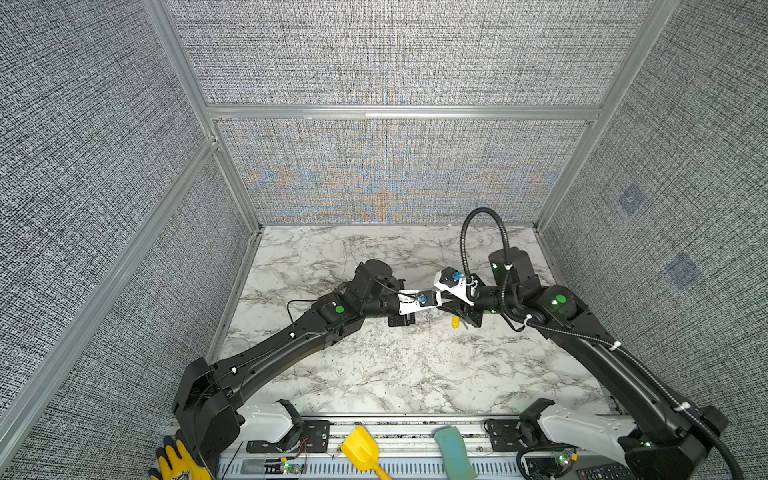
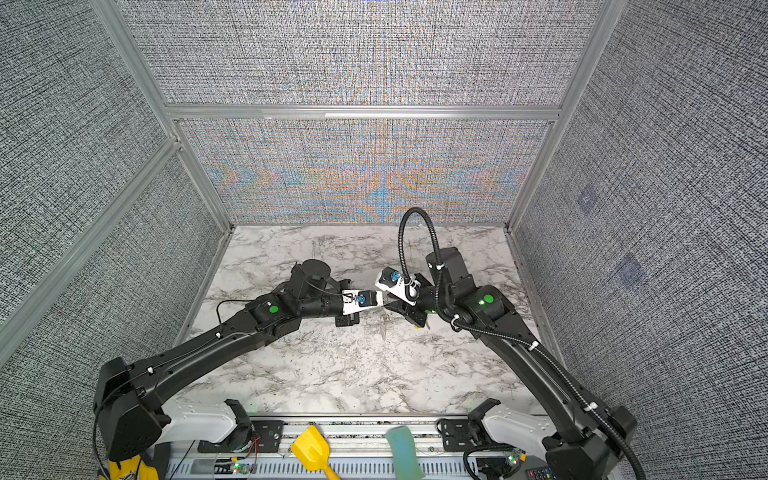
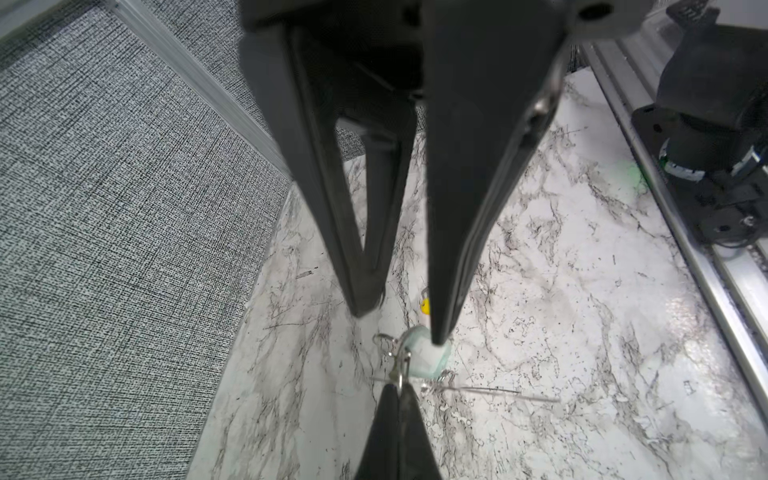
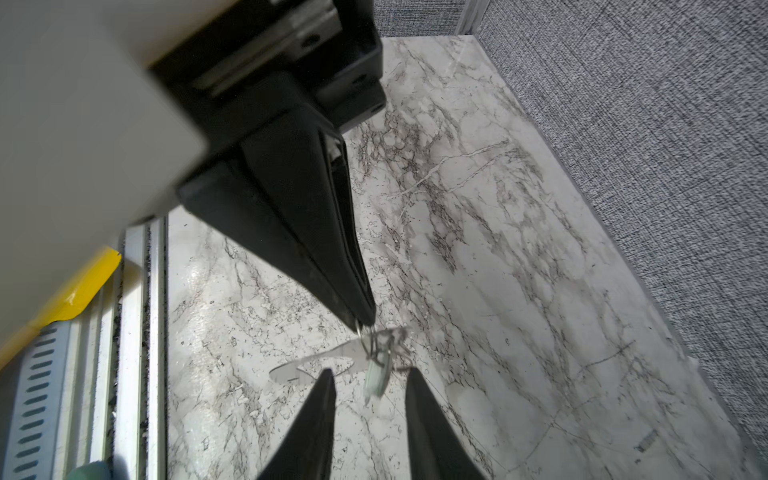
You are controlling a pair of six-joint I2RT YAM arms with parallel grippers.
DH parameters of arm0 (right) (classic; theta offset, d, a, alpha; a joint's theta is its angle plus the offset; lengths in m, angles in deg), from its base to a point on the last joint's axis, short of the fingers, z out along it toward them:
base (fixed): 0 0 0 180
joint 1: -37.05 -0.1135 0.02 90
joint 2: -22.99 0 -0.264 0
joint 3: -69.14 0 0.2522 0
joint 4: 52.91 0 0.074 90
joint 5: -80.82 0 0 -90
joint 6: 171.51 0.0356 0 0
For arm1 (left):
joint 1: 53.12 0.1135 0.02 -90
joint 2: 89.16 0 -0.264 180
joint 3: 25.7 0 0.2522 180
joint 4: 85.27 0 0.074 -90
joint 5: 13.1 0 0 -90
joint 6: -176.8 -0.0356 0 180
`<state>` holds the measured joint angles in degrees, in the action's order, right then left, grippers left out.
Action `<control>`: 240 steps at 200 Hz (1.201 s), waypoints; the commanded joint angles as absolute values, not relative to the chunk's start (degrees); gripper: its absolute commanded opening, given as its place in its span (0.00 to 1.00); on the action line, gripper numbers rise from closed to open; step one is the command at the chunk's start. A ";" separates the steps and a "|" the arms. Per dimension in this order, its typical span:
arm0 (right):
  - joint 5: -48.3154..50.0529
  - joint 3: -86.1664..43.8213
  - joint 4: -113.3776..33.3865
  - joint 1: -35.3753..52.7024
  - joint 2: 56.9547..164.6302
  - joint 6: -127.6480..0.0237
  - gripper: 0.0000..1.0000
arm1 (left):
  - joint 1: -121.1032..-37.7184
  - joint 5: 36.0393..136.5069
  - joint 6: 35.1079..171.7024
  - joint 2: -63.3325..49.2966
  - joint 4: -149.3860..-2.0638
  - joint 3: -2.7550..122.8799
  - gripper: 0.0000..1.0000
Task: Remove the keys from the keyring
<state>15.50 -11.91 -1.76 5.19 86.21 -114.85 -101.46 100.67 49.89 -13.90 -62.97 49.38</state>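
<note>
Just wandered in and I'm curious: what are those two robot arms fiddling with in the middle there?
They are taking keys off a keyring. The left gripper pinches a small wire ring, with the grey keyring and a teal-tagged key dangling from it above the table. The right gripper is open, its fingers close to that key. A yellow-tagged key already lies on the table.

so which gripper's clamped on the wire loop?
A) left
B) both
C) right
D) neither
A: in the right wrist view the left gripper is shut on the wire loop, while the right gripper stands open beside the teal tag.
</note>
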 commanded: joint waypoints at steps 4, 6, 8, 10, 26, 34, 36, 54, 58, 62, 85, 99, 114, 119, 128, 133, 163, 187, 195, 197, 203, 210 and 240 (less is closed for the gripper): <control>11.82 -8.70 -7.51 5.46 83.18 -113.48 0.35 | -99.54 108.38 57.27 -14.93 -71.42 47.62 0.00; 11.65 -8.28 -7.92 5.42 83.02 -113.37 0.35 | -99.46 108.83 57.62 -14.92 -71.73 47.58 0.00; 11.47 -7.91 -8.40 5.43 82.67 -113.14 0.35 | -99.27 109.16 58.04 -14.94 -71.96 47.52 0.00; 11.29 -7.68 -8.81 5.37 82.36 -112.93 0.35 | -99.09 109.51 58.40 -14.97 -72.30 47.44 0.00; 11.01 -4.80 -11.55 5.41 80.57 -111.55 0.36 | -98.32 111.52 60.55 -15.30 -74.58 46.68 0.00; 11.12 -3.64 -12.93 5.41 79.89 -110.87 0.36 | -97.93 112.35 61.86 -15.55 -76.06 46.14 0.00; 11.12 -3.32 -13.30 5.41 79.80 -110.80 0.36 | -97.83 112.62 62.15 -15.56 -76.38 45.98 0.00; 11.10 -1.49 -16.06 5.45 79.11 -109.60 0.36 | -96.78 114.52 65.42 -16.14 -80.15 44.51 0.00; 11.18 -1.32 -16.52 5.47 79.12 -109.43 0.37 | -96.52 114.87 66.29 -16.25 -81.05 44.14 0.00; 11.29 -1.16 -17.00 5.37 79.15 -109.29 0.37 | -96.31 115.26 66.96 -16.29 -81.79 43.91 0.00; 12.71 -0.53 -20.51 5.36 79.37 -108.20 0.37 | -95.76 116.27 70.15 -16.74 -85.83 42.36 0.00; 13.97 -0.31 -22.22 5.32 79.78 -107.50 0.37 | -95.58 116.45 71.83 -16.77 -88.08 41.68 0.00; 15.25 -0.34 -23.20 5.32 80.41 -106.96 0.37 | -95.39 116.62 73.50 -16.82 -90.12 41.20 0.00; 15.72 -0.41 -23.28 5.23 80.64 -106.86 0.37 | -95.40 116.63 73.95 -16.82 -90.88 40.92 0.00; 16.80 -0.36 -23.71 5.23 80.89 -106.83 0.37 | -95.31 116.62 74.84 -16.91 -92.00 40.61 0.00; 16.87 -0.14 -24.34 5.15 80.87 -106.70 0.37 | -95.18 116.83 75.35 -16.91 -92.71 40.35 0.00; 16.83 0.27 -26.08 5.19 81.05 -105.99 0.37 | -95.22 116.95 76.86 -16.92 -95.32 39.41 0.00; 17.30 0.34 -26.47 5.05 81.23 -105.69 0.36 | -95.13 116.72 77.91 -17.07 -96.90 39.00 0.00; 17.61 0.40 -26.78 5.04 81.37 -105.68 0.35 | -95.13 116.72 78.46 -16.94 -97.63 38.79 0.00; 17.73 0.44 -26.91 5.12 81.49 -105.62 0.35 | -95.13 116.72 78.52 -16.94 -97.79 38.76 0.00; 17.96 0.53 -27.15 5.01 81.53 -105.44 0.34 | -95.13 116.72 78.96 -16.90 -98.32 38.70 0.00; 18.36 0.54 -27.19 5.05 81.80 -105.42 0.32 | -95.12 116.71 79.46 -16.84 -99.00 38.45 0.00; 18.77 0.71 -28.26 4.95 82.26 -105.47 0.21 | -95.13 116.72 80.45 -16.74 -100.11 38.32 0.00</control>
